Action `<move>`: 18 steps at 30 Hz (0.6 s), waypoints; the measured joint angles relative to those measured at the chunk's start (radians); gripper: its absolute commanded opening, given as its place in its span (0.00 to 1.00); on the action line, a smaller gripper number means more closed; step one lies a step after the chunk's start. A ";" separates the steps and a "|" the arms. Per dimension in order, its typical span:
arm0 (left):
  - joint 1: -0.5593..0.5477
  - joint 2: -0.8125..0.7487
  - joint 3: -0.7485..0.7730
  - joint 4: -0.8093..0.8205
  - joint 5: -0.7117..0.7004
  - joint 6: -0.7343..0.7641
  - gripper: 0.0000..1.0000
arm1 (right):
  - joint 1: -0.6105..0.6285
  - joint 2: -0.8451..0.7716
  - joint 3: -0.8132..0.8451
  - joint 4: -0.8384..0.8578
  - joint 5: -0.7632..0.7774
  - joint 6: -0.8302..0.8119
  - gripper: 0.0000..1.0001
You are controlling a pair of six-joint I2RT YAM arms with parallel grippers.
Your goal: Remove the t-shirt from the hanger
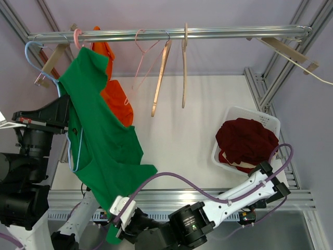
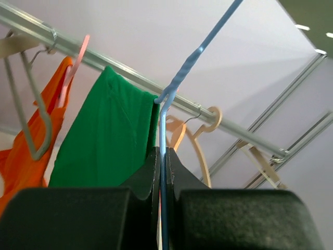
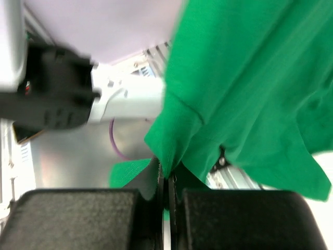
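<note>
A green t-shirt hangs on a light blue wire hanger at the left, off the metal rail. My left gripper is shut on the blue hanger wire, just below its neck, with the shirt's green shoulder to its left. My right gripper is shut on the lower hem of the green t-shirt, near the front table edge at the bottom of the top view. The shirt stretches diagonally between the two grippers.
An orange garment hangs on a pink hanger behind the green shirt. Empty pink and wooden hangers hang mid-rail. A white basket at the right holds a dark red garment.
</note>
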 measured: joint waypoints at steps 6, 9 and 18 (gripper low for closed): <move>-0.001 0.114 0.120 0.026 0.109 -0.074 0.00 | 0.023 -0.020 -0.009 -0.109 0.090 0.086 0.00; -0.001 0.115 0.134 0.007 0.173 -0.092 0.00 | 0.019 -0.051 -0.080 -0.129 0.126 0.119 0.00; 0.000 -0.102 0.068 0.050 0.395 -0.190 0.00 | -0.110 -0.266 -0.225 -0.160 0.097 0.034 0.00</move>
